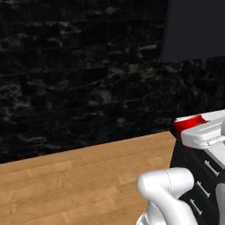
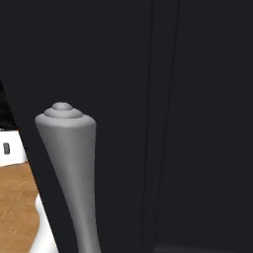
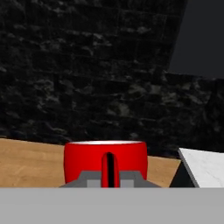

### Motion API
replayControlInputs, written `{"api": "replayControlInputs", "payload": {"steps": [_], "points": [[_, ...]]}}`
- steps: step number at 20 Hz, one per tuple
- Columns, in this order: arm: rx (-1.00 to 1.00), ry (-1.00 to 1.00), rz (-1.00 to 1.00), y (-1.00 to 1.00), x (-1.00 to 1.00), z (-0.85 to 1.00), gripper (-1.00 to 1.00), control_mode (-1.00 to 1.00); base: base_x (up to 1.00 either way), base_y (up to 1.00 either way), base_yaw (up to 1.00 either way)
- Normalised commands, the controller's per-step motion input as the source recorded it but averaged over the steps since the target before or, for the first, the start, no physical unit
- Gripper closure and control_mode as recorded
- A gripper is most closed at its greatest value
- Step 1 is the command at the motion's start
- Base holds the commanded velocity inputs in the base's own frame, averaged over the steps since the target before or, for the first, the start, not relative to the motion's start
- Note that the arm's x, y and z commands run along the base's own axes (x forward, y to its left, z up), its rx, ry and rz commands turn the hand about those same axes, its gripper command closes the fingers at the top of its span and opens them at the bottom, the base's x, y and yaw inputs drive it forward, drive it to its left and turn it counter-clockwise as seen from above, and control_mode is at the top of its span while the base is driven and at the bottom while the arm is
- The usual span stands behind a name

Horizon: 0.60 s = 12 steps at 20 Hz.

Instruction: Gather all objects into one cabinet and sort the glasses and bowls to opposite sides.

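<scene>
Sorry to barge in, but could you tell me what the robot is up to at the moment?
The arm is carrying the red mug. In the hand view the mug sits right at the jaws, handle facing the camera, with wooden floor and a dark marbled wall behind it. In the left base view the mug shows red just behind the white hand, above the edge of a white-topped counter with dark drawers. The right base view is up close to a black cabinet door and its silver bar handle. The mug is not yet inside any cabinet.
</scene>
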Motion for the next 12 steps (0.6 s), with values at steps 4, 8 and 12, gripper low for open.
{"api": "replayControlInputs", "payload": {"steps": [4, 8, 12], "points": [[0.0, 0.0, 0.0, 0.0, 0.0, 0.0, 1.0, 1.0, 0.03, -0.1, -0.17], [0.0, 0.0, 0.0, 0.0, 0.0, 0.0, 1.0, 1.0, 0.3, 0.02, -0.24], [0.0, 0.0, 0.0, 0.0, 0.0, 0.0, 1.0, 1.0, 0.38, 0.19, -0.28]]}}
